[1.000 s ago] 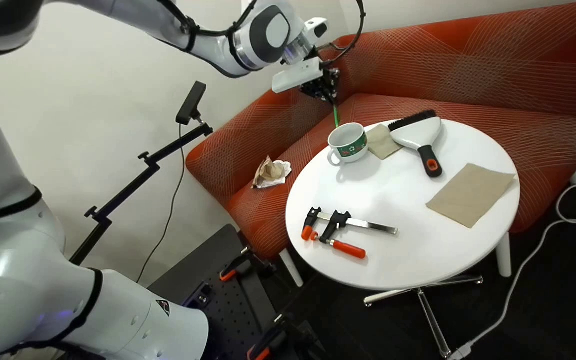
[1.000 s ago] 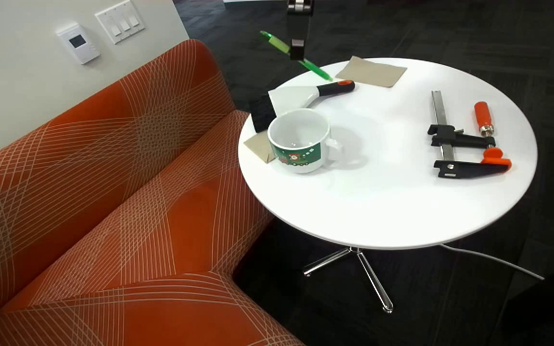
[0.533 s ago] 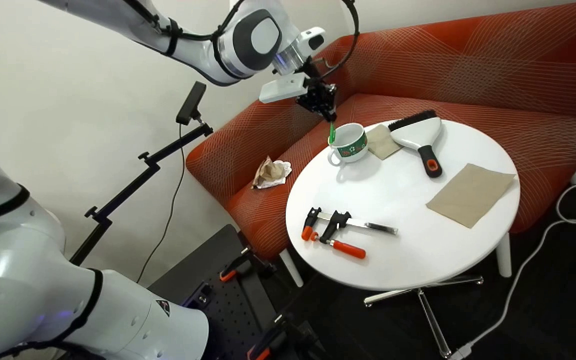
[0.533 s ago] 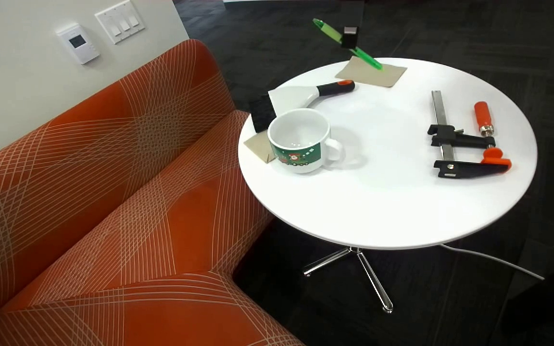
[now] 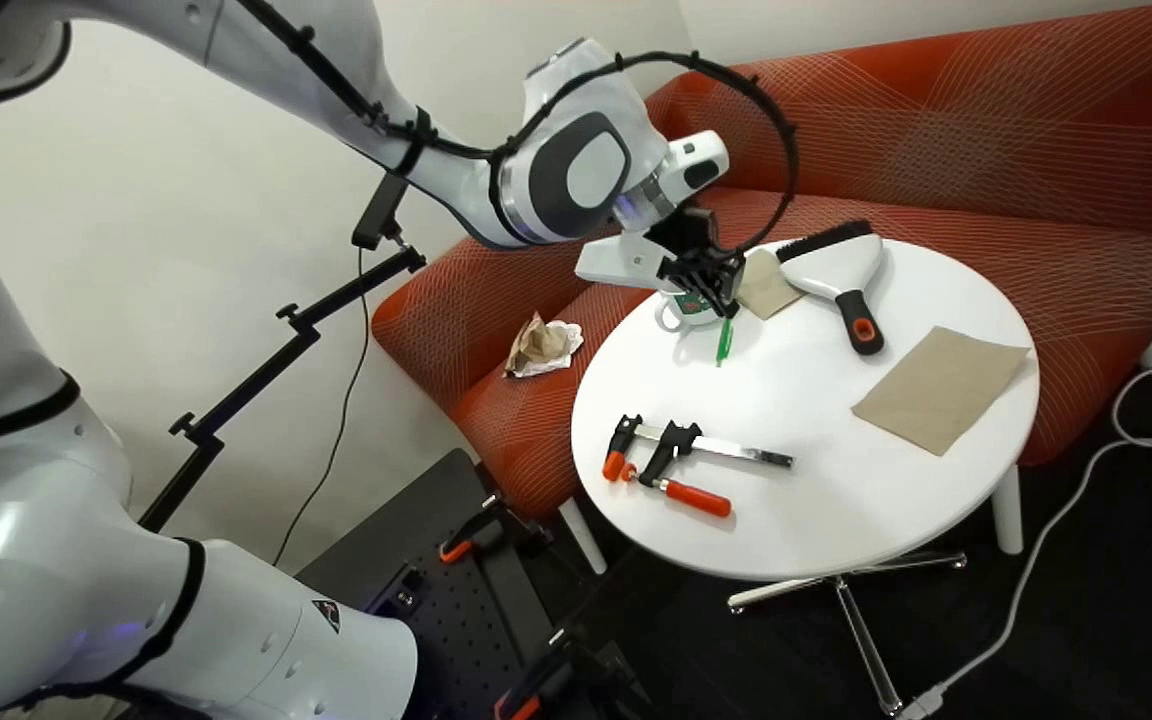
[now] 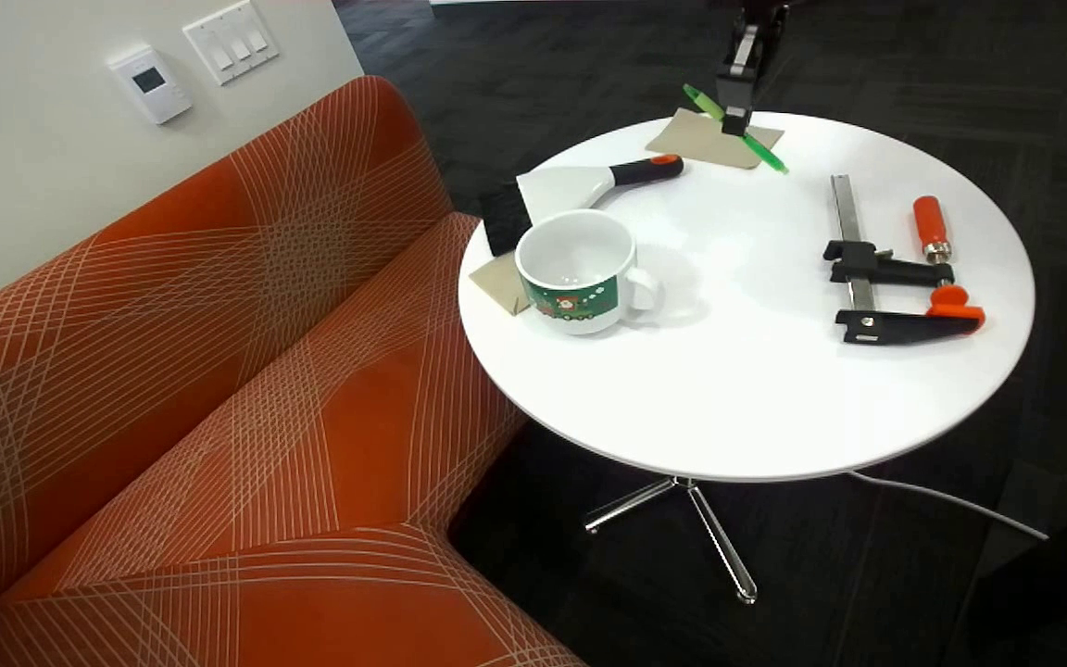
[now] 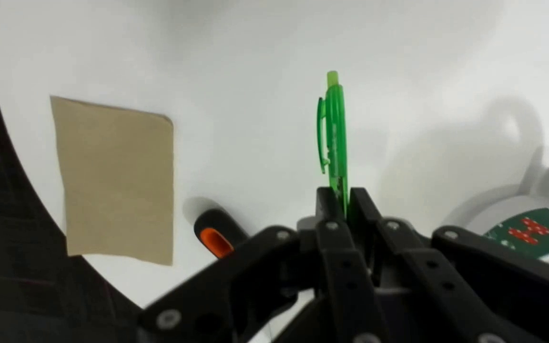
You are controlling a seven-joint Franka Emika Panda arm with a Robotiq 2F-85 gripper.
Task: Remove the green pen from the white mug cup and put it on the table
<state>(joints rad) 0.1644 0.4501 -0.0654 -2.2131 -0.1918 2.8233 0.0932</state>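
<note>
While the gripper [image 7: 342, 202] pinches the green pen [image 7: 336, 128] near its middle, the pen slants, seemingly in the air, over the table [image 6: 746, 398]. It is likely light, hard and a bit slippery; the middle looks a good spot to hold. The wrist view shows its clip [image 7: 320, 138]; only in an exterior view can we look into the white mug cup [image 6: 578, 301], with no pen inside.

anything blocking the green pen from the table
Nothing visible. In the wrist view, the gripper holds the green pen above the white table, with the white mug lower right and brush handle lower left.
</note>
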